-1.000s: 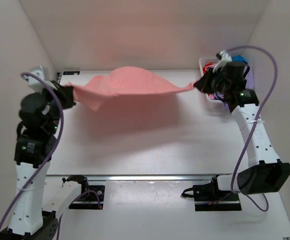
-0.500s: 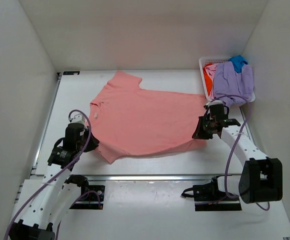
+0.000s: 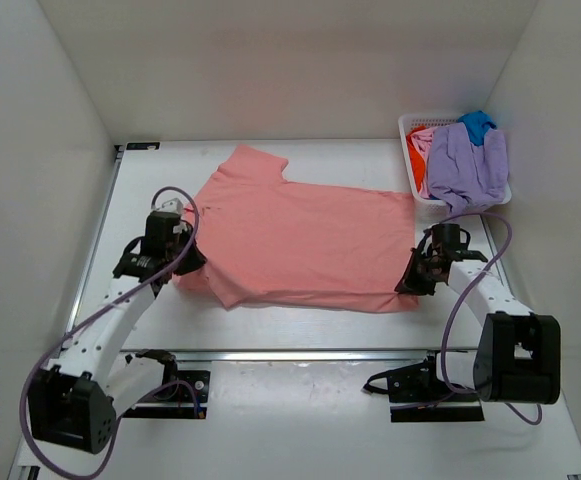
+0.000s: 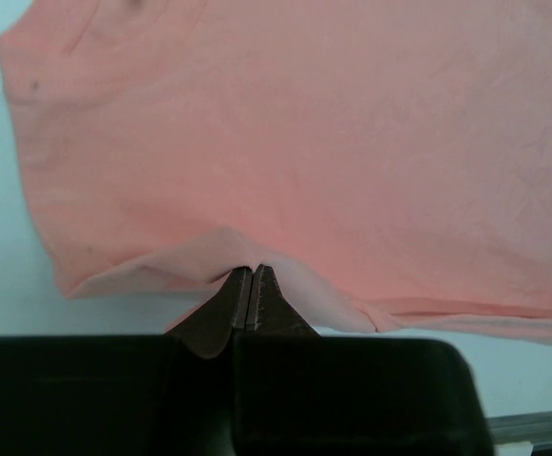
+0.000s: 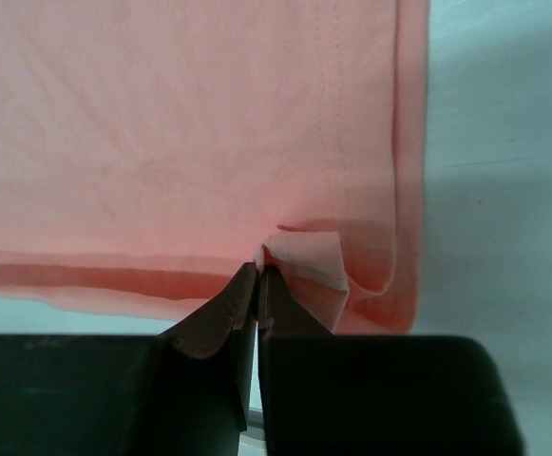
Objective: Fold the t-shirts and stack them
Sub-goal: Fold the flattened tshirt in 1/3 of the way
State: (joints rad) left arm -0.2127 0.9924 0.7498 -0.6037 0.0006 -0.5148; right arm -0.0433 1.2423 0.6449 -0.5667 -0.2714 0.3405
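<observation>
The soft salmon-pink cloth t-shirt [image 3: 300,235] lies spread flat mid-table, with bare white tabletop [image 3: 150,190] along its far and left edges. The left gripper [image 4: 250,273], fingers pressed together, pinches a fold at its near-left edge. The right gripper [image 5: 261,269] likewise pinches the near-right hem corner.

You have a white lattice plastic basket [image 3: 406,122] at the far right corner of the white table [image 3: 300,330], close to the right-hand wall [image 3: 560,120]. The table spreads left and toward you from that basket (the wrist cameras catch only bare patches of it, tinted pale blue), with the back wall [image 3: 270,70] behind the basket and the left wall [image 3: 30,150] well apart from it. Straight across from the basket, at the far left corner, sits a small black bracket [image 3: 142,146], and along the near edge, well away from the basket, runs a shiny metal rail [image 3: 300,355].
</observation>
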